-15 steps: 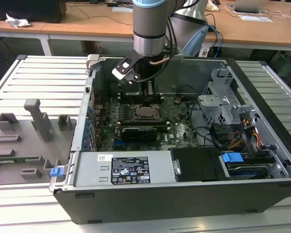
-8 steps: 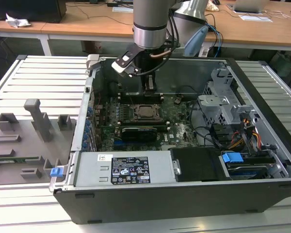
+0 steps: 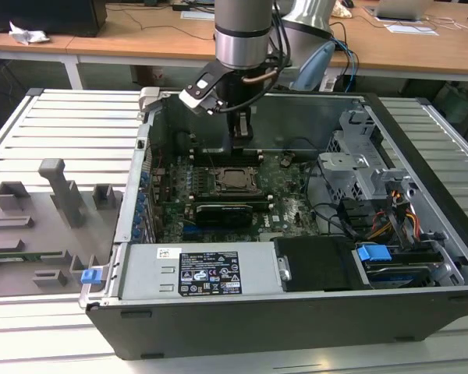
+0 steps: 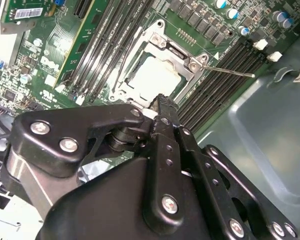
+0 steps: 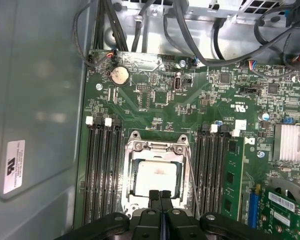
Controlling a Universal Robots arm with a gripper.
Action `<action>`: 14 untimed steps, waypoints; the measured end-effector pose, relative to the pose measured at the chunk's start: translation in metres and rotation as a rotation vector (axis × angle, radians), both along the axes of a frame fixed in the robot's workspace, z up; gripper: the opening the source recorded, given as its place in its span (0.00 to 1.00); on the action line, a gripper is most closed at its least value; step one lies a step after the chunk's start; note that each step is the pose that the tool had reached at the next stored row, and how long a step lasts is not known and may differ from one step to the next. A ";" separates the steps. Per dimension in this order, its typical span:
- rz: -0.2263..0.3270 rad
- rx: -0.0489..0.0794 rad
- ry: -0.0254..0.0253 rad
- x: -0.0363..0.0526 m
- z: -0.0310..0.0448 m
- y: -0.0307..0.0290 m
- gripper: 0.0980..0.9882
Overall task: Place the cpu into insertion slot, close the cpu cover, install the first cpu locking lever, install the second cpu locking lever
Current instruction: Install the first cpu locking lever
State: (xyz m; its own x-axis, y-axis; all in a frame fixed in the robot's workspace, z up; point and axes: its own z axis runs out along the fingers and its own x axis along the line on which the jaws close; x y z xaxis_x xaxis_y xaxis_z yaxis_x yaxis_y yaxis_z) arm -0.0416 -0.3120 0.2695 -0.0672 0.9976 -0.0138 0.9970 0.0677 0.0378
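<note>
The cpu (image 5: 157, 177) lies with its silver-grey face up in the insertion slot (image 5: 131, 200) on the green board. The cpu cover (image 5: 155, 148) lies flat over it as a silvery frame. In the second wrist view I see the same cpu (image 4: 152, 75), cover (image 4: 175, 50) and a thin locking lever (image 4: 230, 71) sticking out past the socket corner. Another lever wire (image 5: 191, 175) runs along the socket's side. My gripper (image 5: 160, 197) is shut, fingertips together at the socket's edge, with nothing visible between them. In the exterior view my gripper (image 3: 240, 144) hangs just above the socket (image 3: 235, 179).
The open computer case (image 3: 242, 312) lies on a slatted table. Black memory slots (image 5: 102, 170) flank the socket on both sides. A black card (image 3: 222, 210) sits in front of the socket. Cables and a drive cage (image 3: 359, 156) fill the exterior view's right. Grey fixtures (image 3: 58, 195) stand outside the case.
</note>
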 end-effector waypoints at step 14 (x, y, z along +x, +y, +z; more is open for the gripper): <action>0.002 0.000 0.0001 0.0000 0.0090 0.0003 0.01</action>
